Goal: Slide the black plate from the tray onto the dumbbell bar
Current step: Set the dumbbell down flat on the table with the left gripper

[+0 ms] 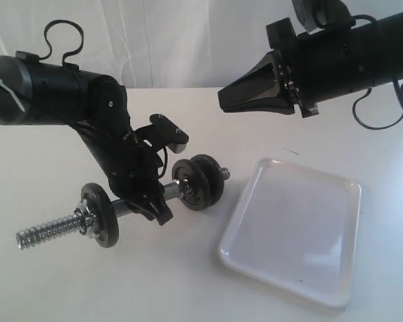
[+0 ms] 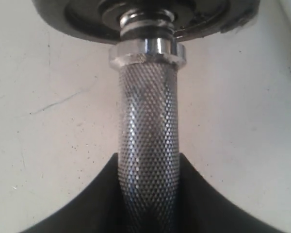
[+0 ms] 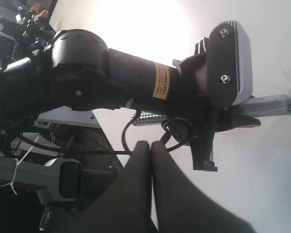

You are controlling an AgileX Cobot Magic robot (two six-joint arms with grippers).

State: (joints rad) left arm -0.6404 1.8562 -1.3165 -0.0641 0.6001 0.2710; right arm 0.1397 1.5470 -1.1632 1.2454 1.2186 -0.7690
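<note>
White table (image 1: 154,282); left hand (image 1: 156,206) hides dumbbell bar (image 1: 50,229) grip.

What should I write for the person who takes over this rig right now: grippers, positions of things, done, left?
Left gripper: shut on the dumbbell bar, at its knurled middle.
Right gripper: shut, empty, in the air above the tray.
Tray: no plate shows in it.
Bar: one black plate near the threaded end, what looks like a pair of black plates at the other end.
Done: the plate seems to be on the bar.
Left: probably only to release the bar.
</note>
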